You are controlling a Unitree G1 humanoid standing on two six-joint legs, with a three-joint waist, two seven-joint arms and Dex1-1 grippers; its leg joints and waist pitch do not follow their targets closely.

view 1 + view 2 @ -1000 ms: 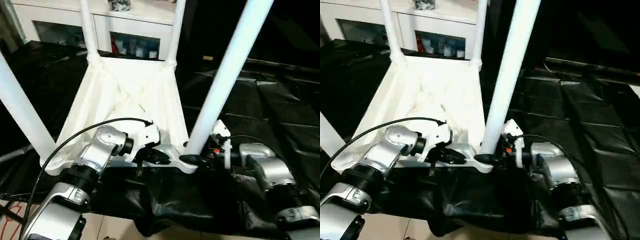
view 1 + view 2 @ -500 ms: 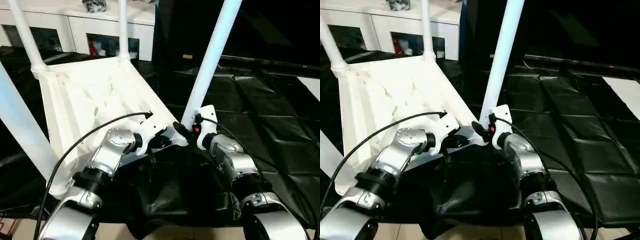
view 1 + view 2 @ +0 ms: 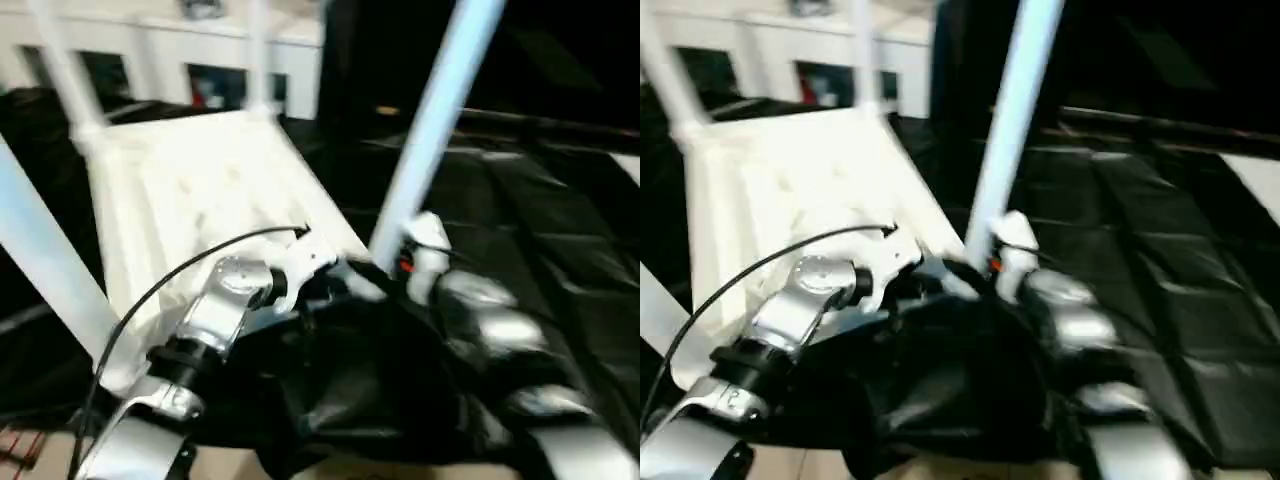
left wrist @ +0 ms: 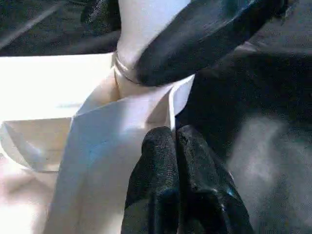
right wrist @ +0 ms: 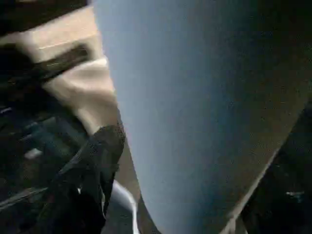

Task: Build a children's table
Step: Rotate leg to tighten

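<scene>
The children's table lies upside down, its ribbed white tabletop (image 3: 190, 190) on the black-draped work table and its white legs pointing up. The near right leg (image 3: 430, 130) stands in the corner socket (image 4: 131, 73). My right gripper (image 3: 385, 270) is at that leg's base, and the leg (image 5: 204, 107) looms right in front of its wrist camera. My left gripper (image 4: 171, 131) is shut, its tips against the tabletop's rim just beside that socket, with the rim's thin edge pinched between them. Another leg (image 3: 40, 260) rises at the near left, and two more (image 3: 258, 50) stand at the far corners.
The black-draped work table (image 3: 540, 200) stretches to the right. White cabinets (image 3: 200, 60) stand behind the tabletop. A black cable (image 3: 170, 280) arcs over my left forearm. The table's near edge drops to the floor (image 3: 40, 455).
The camera has swung, so the whole picture has shifted. Both grippers have stayed at the tabletop's near right corner, the right one at the leg's base.
</scene>
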